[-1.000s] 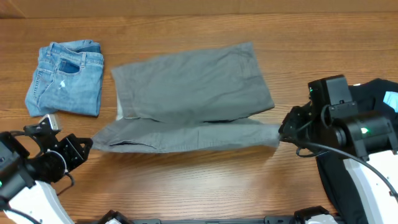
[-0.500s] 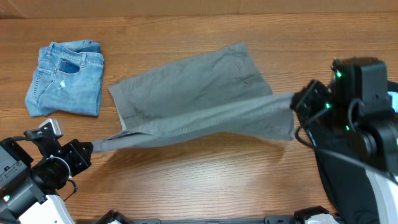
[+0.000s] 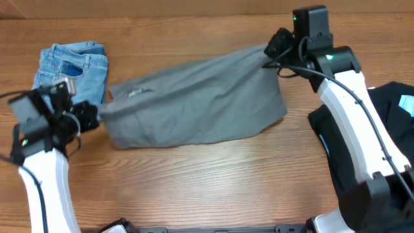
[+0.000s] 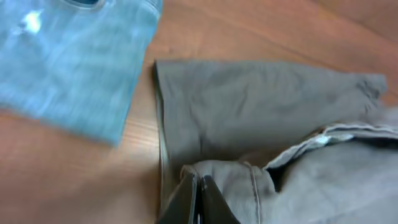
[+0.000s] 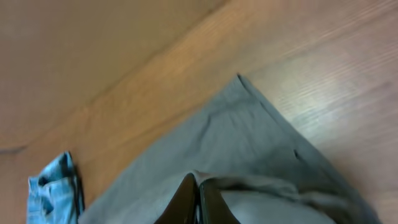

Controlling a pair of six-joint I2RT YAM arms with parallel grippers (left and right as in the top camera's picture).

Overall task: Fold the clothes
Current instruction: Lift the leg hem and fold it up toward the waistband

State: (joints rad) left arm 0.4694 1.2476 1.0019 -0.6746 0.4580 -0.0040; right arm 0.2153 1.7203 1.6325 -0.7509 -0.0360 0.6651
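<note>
Grey-olive shorts (image 3: 194, 100), long axis left-right, ends clamped in left end effector (image 3: 97, 115), right end effector (image 3: 268, 53).

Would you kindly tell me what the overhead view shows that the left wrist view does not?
Only the overhead view shows the right gripper holding the grey shorts by their far corner, and the black garment at the right edge. Only the left wrist view shows, close up, the left gripper shut on a stitched edge of the shorts and a pale lining strip. Both show the grey shorts, the folded denim shorts and the wooden table.
</note>
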